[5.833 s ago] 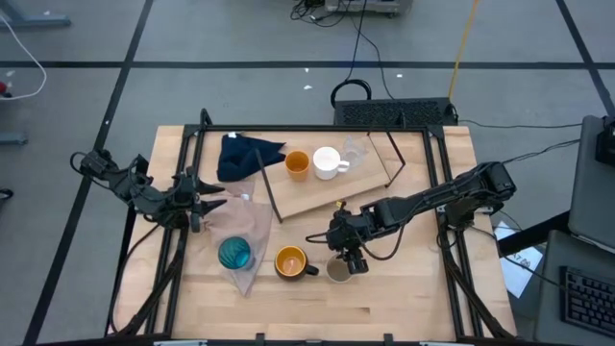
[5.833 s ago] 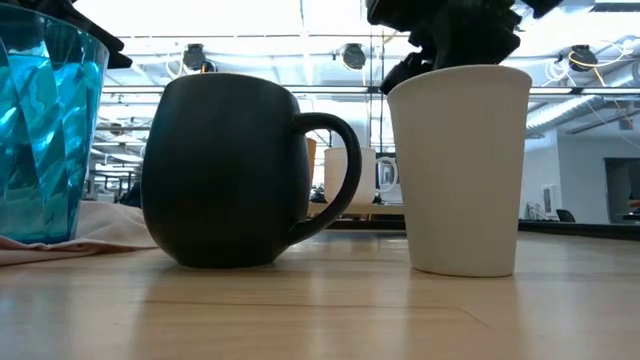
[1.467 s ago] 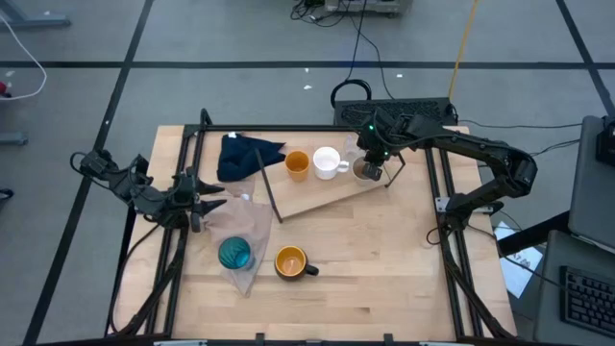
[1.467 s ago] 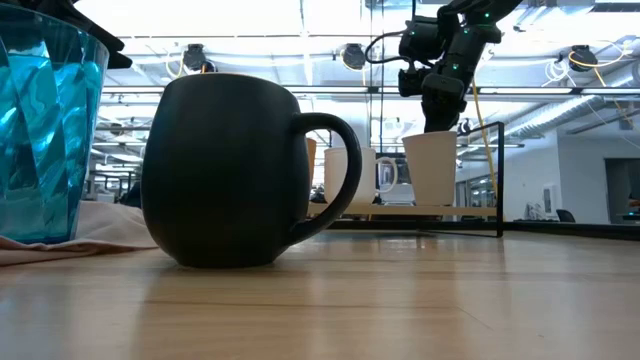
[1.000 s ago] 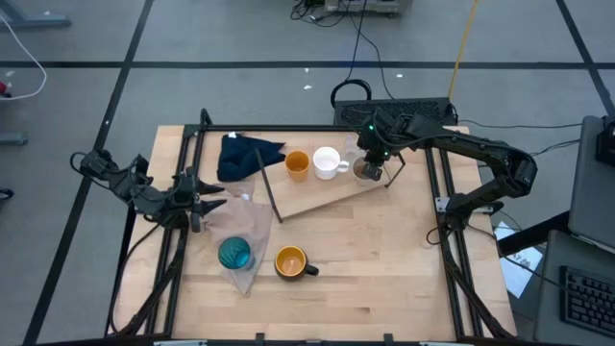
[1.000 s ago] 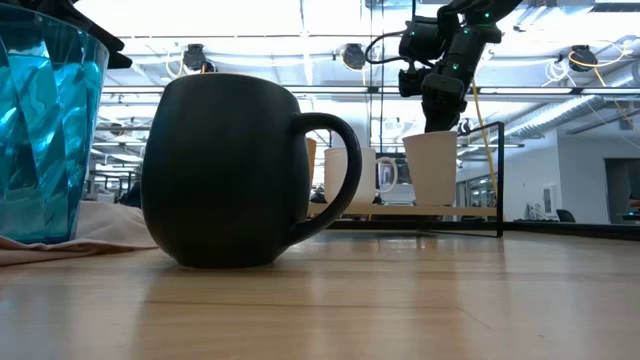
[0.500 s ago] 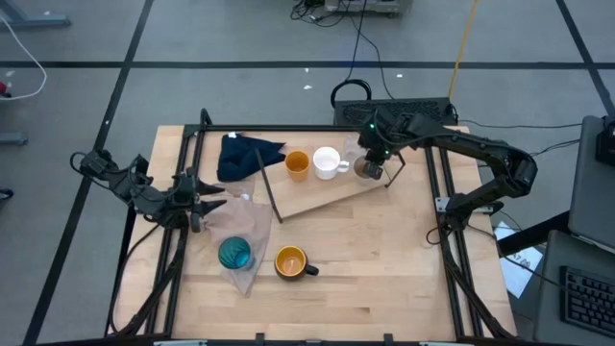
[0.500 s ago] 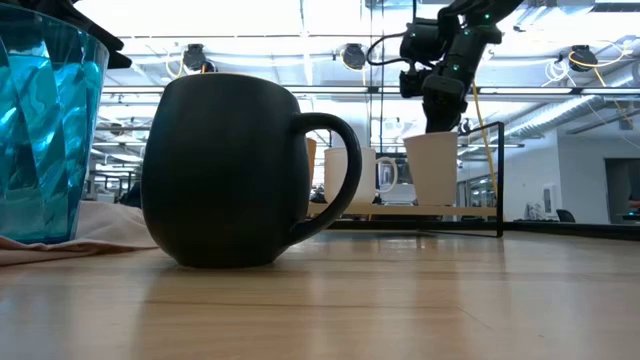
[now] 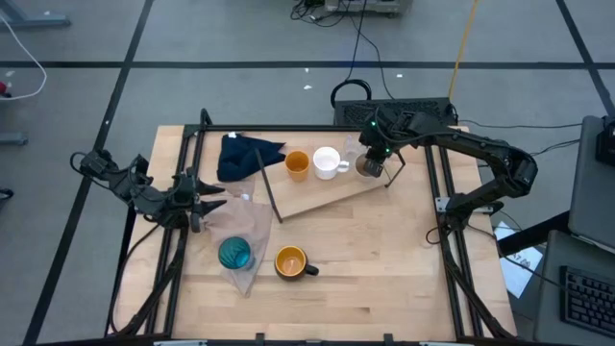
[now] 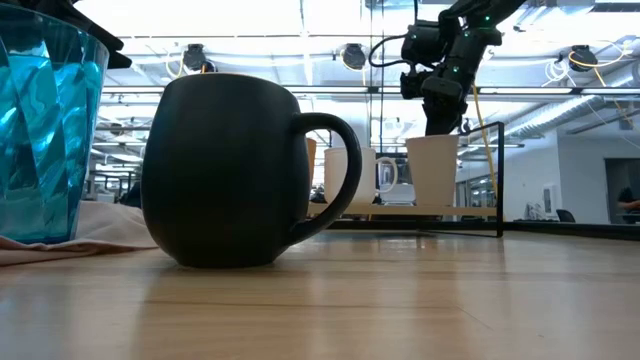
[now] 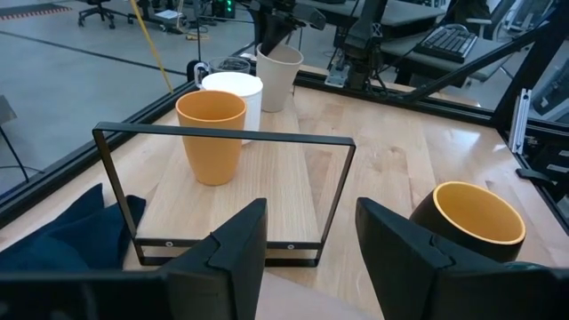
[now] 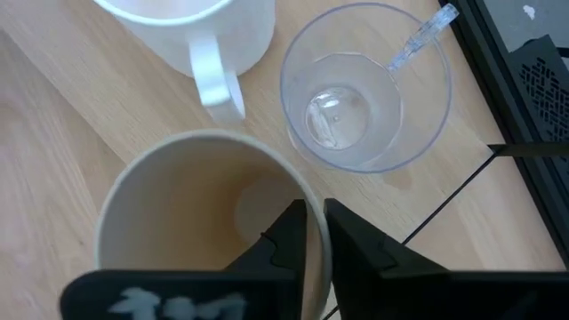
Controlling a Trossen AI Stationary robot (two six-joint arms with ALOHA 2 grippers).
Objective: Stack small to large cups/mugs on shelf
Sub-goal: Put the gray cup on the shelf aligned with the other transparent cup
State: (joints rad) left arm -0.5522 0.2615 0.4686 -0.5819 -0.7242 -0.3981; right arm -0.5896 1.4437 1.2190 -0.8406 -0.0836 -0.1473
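On the shelf (image 9: 322, 197) stand the small orange cup (image 9: 297, 163), the white handled mug (image 9: 327, 161), the clear cup (image 9: 353, 149) and the grey-beige cup (image 9: 365, 169). My right gripper (image 12: 316, 212) stands over the grey-beige cup (image 12: 187, 222), shut on its rim. The dark mug with orange inside (image 9: 290, 261) stands on the table. The teal tumbler (image 9: 233, 254) stands on a pinkish cloth (image 9: 248, 223). My left gripper (image 11: 311, 213) waits open at the table's left side, holding nothing. My right gripper has the grey-beige cup's rim (image 12: 305, 197) between its fingers, one finger inside the cup and one outside, on the side nearest the shelf's black end frame. The fingers slant down from above. The cup (image 10: 433, 170) stands upright with its base on the shelf.
A dark blue cloth (image 9: 245, 154) lies at the shelf's left end. Thin black rod frames (image 11: 222, 133) stand at the shelf's ends. The clear cup (image 12: 364, 98) and the white mug's handle (image 12: 213, 76) are close beside the held cup. Bare tabletop lies near and right.
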